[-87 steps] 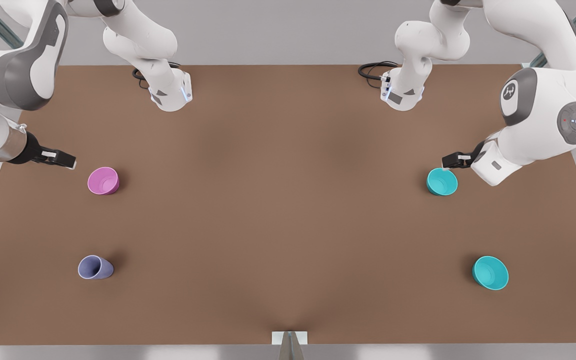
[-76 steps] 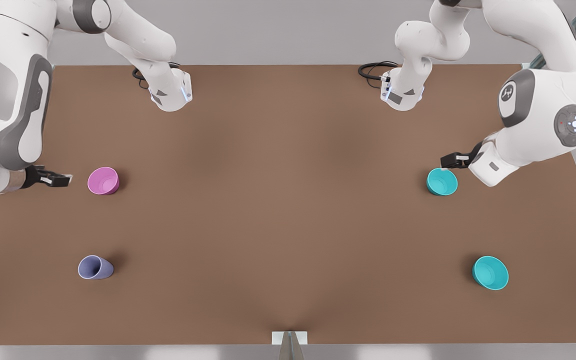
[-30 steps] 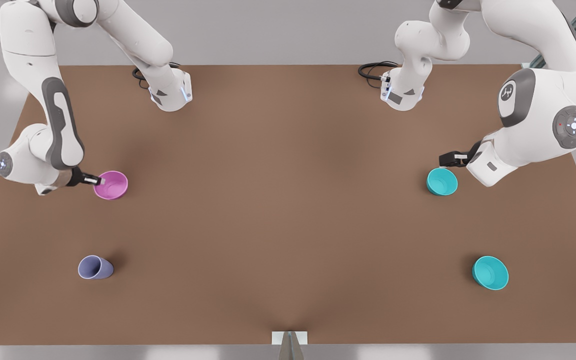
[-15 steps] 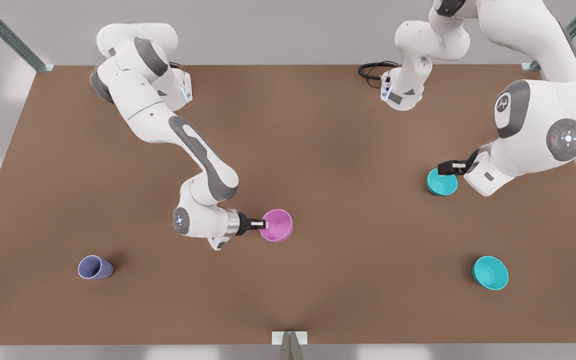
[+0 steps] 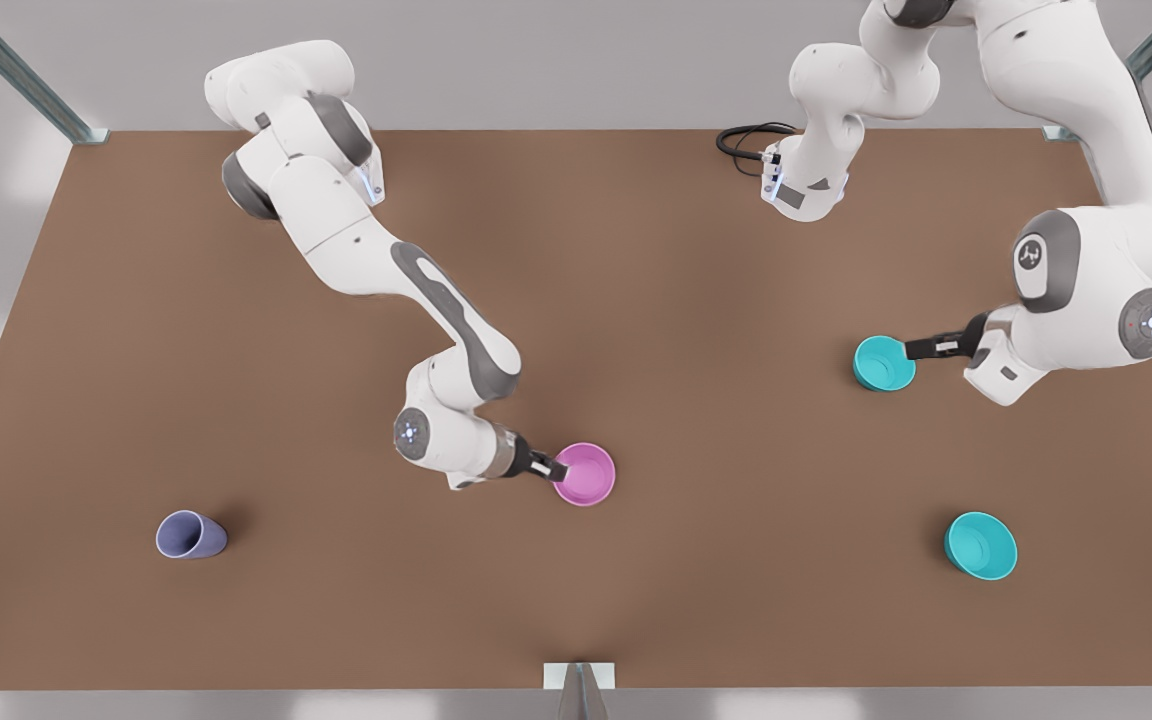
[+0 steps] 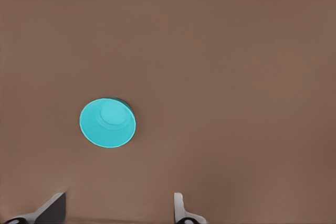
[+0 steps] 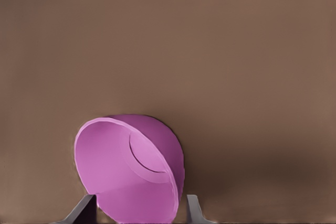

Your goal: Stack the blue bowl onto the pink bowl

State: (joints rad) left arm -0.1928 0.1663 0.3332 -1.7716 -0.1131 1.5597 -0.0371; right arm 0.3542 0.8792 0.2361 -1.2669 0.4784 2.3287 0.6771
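The pink bowl (image 5: 586, 474) is near the middle of the table, towards the front edge, with my right gripper (image 5: 548, 467) at its rim from the front view's left. In the right wrist view the pink bowl (image 7: 131, 169) sits between the two fingers (image 7: 84, 209). The blue bowl (image 5: 882, 363) stands upright at the front view's right. My left gripper (image 5: 918, 348) hovers at its right rim, open and holding nothing. In the left wrist view the blue bowl (image 6: 107, 124) lies ahead of the spread fingertips (image 6: 179, 205), apart from them.
A brighter cyan bowl (image 5: 981, 545) stands at the front right, and a lavender cup (image 5: 190, 535) at the front left. Both arm bases (image 5: 341, 185) are at the back edge of the brown table (image 5: 576, 260), with a black cable (image 5: 746, 137) beside the right one.
My right gripper took hold of the pink bowl at the front view's left and brought it to the table's middle front. My left gripper shifted from behind the blue bowl to its right rim.
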